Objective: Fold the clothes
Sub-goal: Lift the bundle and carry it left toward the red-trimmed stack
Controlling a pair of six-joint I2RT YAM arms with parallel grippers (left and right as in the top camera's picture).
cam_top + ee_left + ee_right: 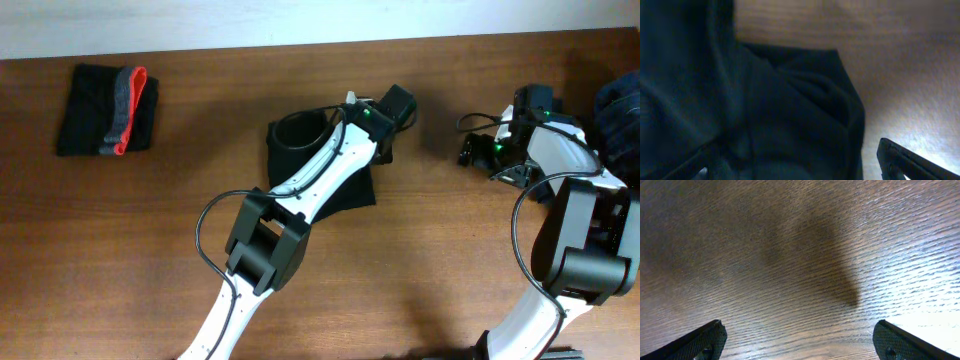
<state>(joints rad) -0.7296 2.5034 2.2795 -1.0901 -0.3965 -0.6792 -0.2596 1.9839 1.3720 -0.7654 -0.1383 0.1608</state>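
STATUS: partway, by judgement | DONE: folded stack (105, 112), well apart from your left claw (790, 170) | IN WORK: black garment (790, 100) directly beneath that claw, jaws apart, nothing gripped | LEFT: dark pile (622, 110) near your right claw (802, 347), jaws apart over bare table (790, 255).

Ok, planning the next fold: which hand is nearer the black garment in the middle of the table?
Left. The left hand is open directly above the black garment; the right hand is off to its right, over bare table.
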